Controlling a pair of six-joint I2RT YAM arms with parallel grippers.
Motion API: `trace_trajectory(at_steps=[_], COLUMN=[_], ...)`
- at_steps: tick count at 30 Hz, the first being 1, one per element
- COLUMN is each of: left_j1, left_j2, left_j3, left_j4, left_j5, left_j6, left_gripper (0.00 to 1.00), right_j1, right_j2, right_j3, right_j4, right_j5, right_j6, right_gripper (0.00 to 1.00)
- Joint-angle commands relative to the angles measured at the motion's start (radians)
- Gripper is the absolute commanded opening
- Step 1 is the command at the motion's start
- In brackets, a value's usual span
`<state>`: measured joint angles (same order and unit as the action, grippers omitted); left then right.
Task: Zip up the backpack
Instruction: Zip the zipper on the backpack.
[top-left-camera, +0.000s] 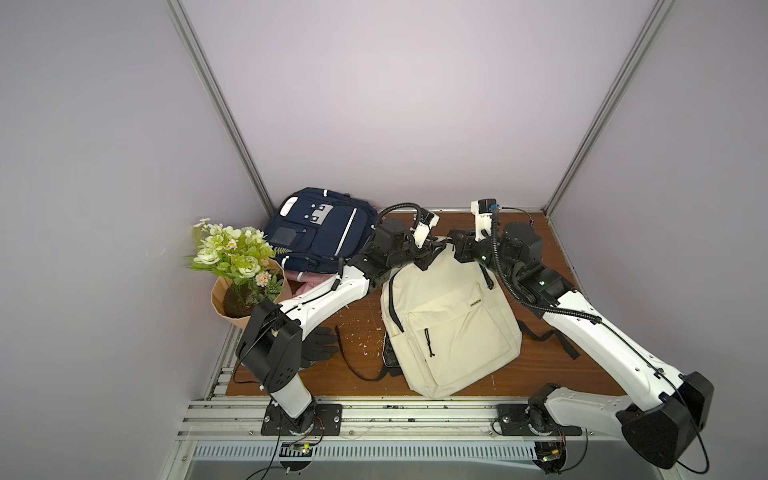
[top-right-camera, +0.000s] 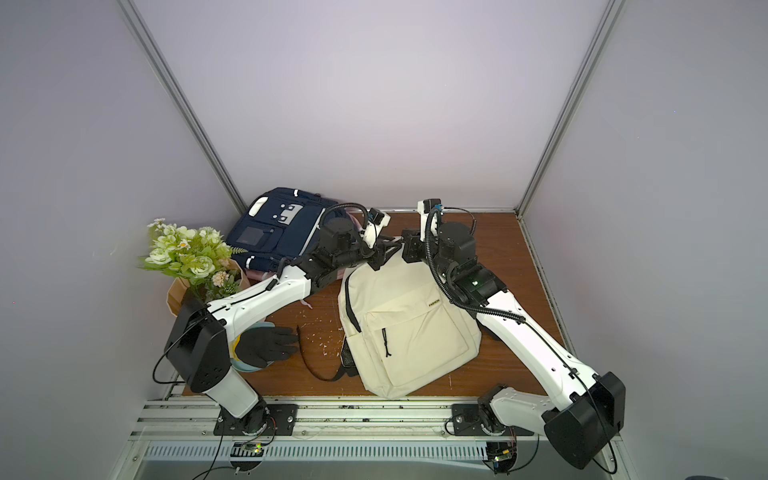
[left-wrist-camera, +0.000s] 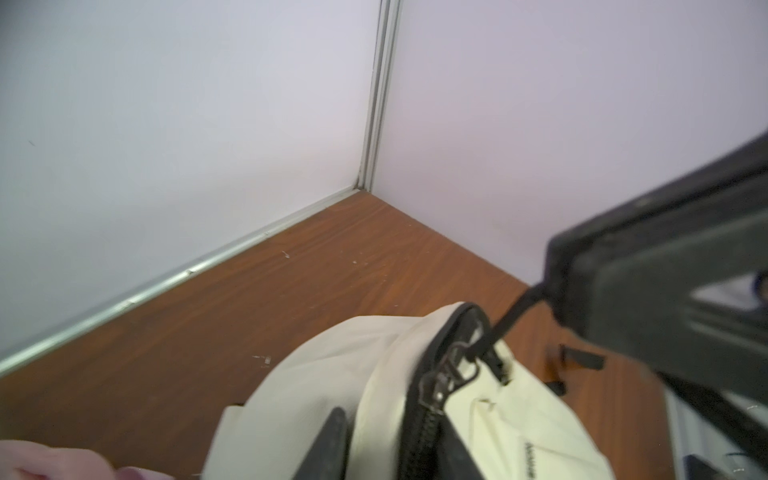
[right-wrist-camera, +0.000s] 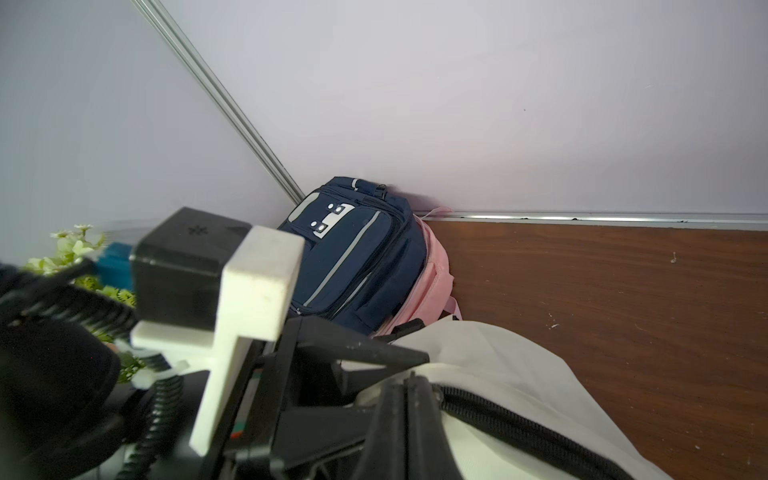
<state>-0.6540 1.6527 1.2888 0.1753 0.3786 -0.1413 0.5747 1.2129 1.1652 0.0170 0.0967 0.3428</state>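
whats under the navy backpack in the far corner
A pink bag lies beneath the navy backpack, with its edge and a strap showing. Most of it is covered, so its full shape cannot be seen.

A backpack (top-left-camera: 449, 324) lies at the middle of the worktop (top-left-camera: 540, 374), the left claw (top-left-camera: 434, 246) and right claw (top-left-camera: 456, 246) meeting at its far end. In the back-left corner sits a second backpack (top-left-camera: 320, 232), with potted flowers (top-left-camera: 237, 266) in front of it and a glove (top-left-camera: 320, 345) nearer the front edge.
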Motion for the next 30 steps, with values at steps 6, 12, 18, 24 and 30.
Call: trace_trajectory(at_steps=[6,12,18,24,30], left_j1=[0.005,0.033,0.049,0.065,0.081], left_j2=[-0.034,-0.037,-0.038,-0.014,0.022], left_j3=[-0.037,-0.024,-0.01,0.051,0.116], left_j4=[-0.008,-0.015,-0.019,-0.042,-0.027], left_j5=[-0.069,-0.121,-0.156,-0.22,-0.279], left_j6=[0.004,-0.029,-0.039,-0.063,-0.094], left_gripper=[0.07,0.0,0.0,0.0,0.0], right_j1=[-0.01,-0.072,-0.123,-0.133,-0.147], right_j2=[-0.051,-0.099,-0.136,-0.128,-0.135], right_j3=[-0.034,-0.17,-0.29,-0.381,-0.519], right_j4=[0.006,-0.041,-0.068,-0.117,-0.127], right_j5=[0.249,0.317,0.317,0.342,0.344], right_j6=[0.038,0.064,0.097,0.152,0.243], right_gripper=[0.0,0.0,0.0,0.0,0.0])
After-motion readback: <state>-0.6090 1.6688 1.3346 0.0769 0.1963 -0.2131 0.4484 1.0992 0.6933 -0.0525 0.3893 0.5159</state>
